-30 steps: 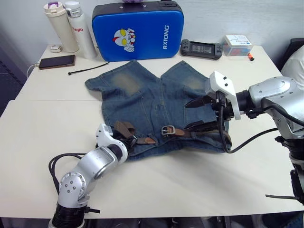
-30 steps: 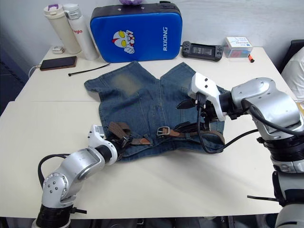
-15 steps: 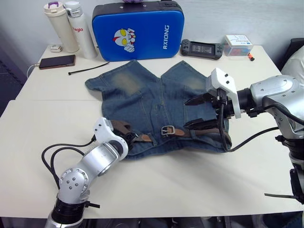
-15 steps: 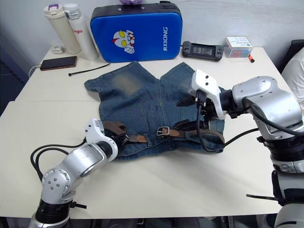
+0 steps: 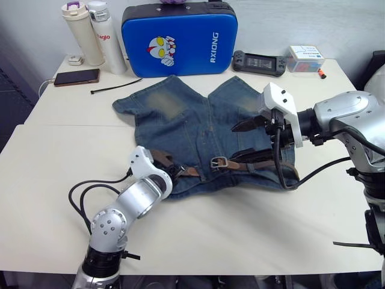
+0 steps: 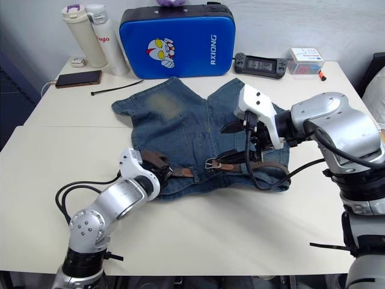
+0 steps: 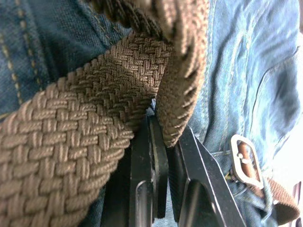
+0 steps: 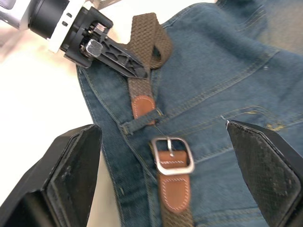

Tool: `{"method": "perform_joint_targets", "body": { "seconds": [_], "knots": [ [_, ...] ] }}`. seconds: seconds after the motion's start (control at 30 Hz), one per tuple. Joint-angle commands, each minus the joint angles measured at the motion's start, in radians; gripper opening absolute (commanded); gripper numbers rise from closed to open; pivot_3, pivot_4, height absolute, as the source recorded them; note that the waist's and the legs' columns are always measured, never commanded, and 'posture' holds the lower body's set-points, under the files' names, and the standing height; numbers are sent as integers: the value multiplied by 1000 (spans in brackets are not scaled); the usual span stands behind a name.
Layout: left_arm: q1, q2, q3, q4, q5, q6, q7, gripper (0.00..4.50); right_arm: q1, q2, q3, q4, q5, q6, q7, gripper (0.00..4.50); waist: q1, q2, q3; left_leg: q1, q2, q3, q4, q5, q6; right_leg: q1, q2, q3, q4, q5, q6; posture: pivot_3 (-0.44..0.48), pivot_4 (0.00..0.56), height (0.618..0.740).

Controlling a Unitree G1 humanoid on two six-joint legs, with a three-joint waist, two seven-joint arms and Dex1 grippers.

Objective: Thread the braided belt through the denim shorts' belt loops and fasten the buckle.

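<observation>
Lying across the waistband of the denim shorts point(image 5: 198, 129), the braided belt point(image 8: 150, 66) is pinched near its leather tip by the left claw point(image 8: 130, 64), beside the buckle point(image 8: 171, 156); the right claw point(image 5: 248, 139) hovers released above.

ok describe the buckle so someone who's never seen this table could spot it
Start at the denim shorts spread before the blue case. On their near waistband lies the braided belt. The buckle is its small silver rectangular frame, the only bright metal on the denim.
</observation>
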Motion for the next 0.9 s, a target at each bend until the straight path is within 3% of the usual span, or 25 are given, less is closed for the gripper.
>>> {"method": "perform_joint_targets", "body": {
  "seconds": [0.03, 0.23, 0.53, 0.9],
  "knots": [
    [-38, 47, -40, -16, -3, 85, 19, 0, -24, 10, -22, -29, 16, 13, -10, 4455, -1, 0, 0, 0, 0, 0, 0, 0, 0, 0, 0, 0, 0, 0, 0, 0, 150, 664],
    [-131, 106, -58, -27, 1, 163, 22, 0, -11, 22, -29, -52, 30, 40, -33, 4455, -4, 0, 0, 0, 0, 0, -1, 0, 0, -1, 0, 0, 0, 0, 0, 0, 150, 664],
    [-152, 87, -71, 6, 0, 195, 3, 0, -12, 16, -26, -70, 34, 66, -57, 4455, -5, 0, 0, 0, 0, 0, -1, 0, 0, -1, 0, 0, 0, 0, 0, 0, 150, 664],
    [-140, -58, -50, 167, -38, 188, -1, 0, -5, 17, -31, -83, 41, 80, -77, 4455, 9, 0, 0, 1, -1, 0, 0, 0, 0, 1, -1, 0, 0, 0, 0, 0, 150, 664]
  ]
}}
